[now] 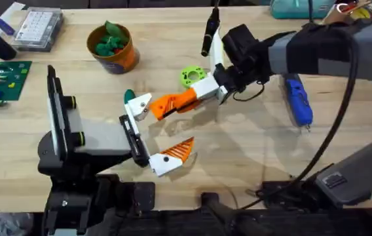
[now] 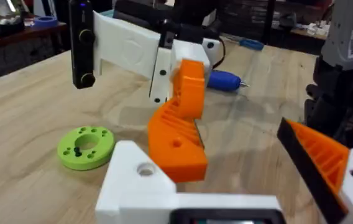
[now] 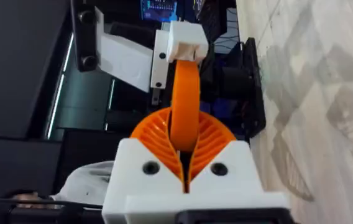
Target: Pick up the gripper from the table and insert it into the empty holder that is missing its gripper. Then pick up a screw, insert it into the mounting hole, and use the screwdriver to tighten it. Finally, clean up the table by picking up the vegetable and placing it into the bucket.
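We see the loose gripper (image 1: 173, 101), an orange ribbed finger with a thicker wedge-shaped base, pinched between the right gripper's (image 1: 207, 90) white-and-orange fingers and carried well above the wooden table (image 1: 251, 151). Its free end sits right at the holder (image 1: 138, 104), the small white wedge-shaped bracket that bears no orange finger; we cannot tell whether the two touch. The right arm reaches across from the right edge toward the holder, its wrist roughly parallel to the tabletop. Just beyond the holder, on the table, lies a green disc (image 1: 192, 75), and farther back stands the orange bucket (image 1: 112, 47) with green vegetables inside. The blue screwdriver (image 1: 298, 99) lies well to the right of the holder. The left gripper (image 1: 148, 134) has the holder as one of its jaws, which are spread and holding nothing.
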